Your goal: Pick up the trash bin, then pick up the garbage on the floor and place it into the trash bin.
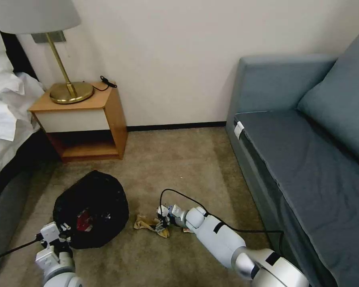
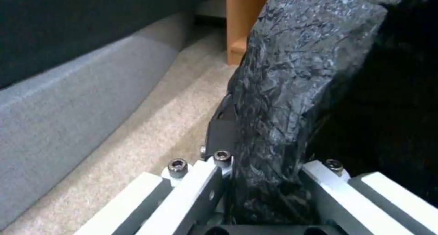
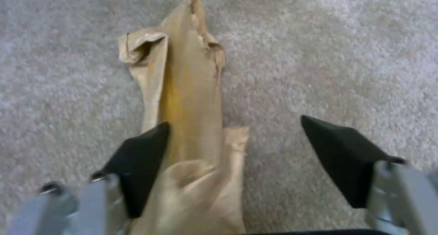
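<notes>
The right gripper (image 3: 232,156) sat on the carpet with fingers spread wide astride the tan wrapper (image 3: 187,101), one pad touching it (not yet pinched). To the left, the left gripper (image 1: 64,233) clamped the trash bin (image 1: 93,199) by its near rim.

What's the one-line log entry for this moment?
left gripper: shut on bin rim | right gripper: open, low over tan wrapper on carpet | red packet in bin
</notes>
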Tool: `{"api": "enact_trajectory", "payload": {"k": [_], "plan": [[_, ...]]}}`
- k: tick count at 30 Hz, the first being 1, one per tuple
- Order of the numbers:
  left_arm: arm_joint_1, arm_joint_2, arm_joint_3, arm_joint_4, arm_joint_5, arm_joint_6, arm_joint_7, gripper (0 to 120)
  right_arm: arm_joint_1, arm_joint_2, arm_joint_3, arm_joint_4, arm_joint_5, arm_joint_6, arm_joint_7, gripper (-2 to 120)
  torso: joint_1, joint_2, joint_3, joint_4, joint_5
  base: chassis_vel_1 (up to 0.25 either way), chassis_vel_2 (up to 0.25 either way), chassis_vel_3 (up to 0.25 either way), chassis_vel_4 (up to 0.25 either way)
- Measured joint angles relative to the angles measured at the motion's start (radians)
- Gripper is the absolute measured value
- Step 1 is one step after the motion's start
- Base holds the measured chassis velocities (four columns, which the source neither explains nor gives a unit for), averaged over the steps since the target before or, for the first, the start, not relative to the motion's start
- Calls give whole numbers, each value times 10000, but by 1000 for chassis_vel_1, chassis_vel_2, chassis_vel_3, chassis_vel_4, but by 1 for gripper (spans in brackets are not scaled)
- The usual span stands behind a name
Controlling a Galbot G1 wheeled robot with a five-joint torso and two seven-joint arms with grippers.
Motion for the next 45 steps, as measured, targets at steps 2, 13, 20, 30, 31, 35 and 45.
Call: {"api": "enact_trajectory", "payload": {"k": [2,13,20,30,31,35,45], "plan": [[-47,14,0,57,-3,0,0,2,37,-2,76,-136,-38,102,6,65,0,0,0,1,2,0,0,0,0],[-211,26,48,164,-3,4,-1,2,37,-34,525,-338,-200,382,90,25,0,0,0,-1,0,0,0,0,0],[-213,21,53,190,13,6,0,2,-38,-46,724,-163,-189,412,167,3,0,0,0,-2,-1,0,0,0,0],[-188,-18,71,288,57,2,0,2,-148,-60,1158,393,993,666,1128,0,1,0,0,-3,-2,0,0,0,0],[-199,-35,78,294,74,1,2,2,-152,-59,1079,637,1520,691,1361,0,0,0,0,-3,-1,0,0,0,0],[-220,-103,95,317,158,-11,3,2,-158,-58,818,1533,2841,705,1858,0,1,0,0,-1,-1,0,0,0,0],[-195,-143,103,192,201,-23,6,2,-58,-56,-751,4892,5197,235,1812,0,1,0,1,0,-1,0,0,0,0]]}}
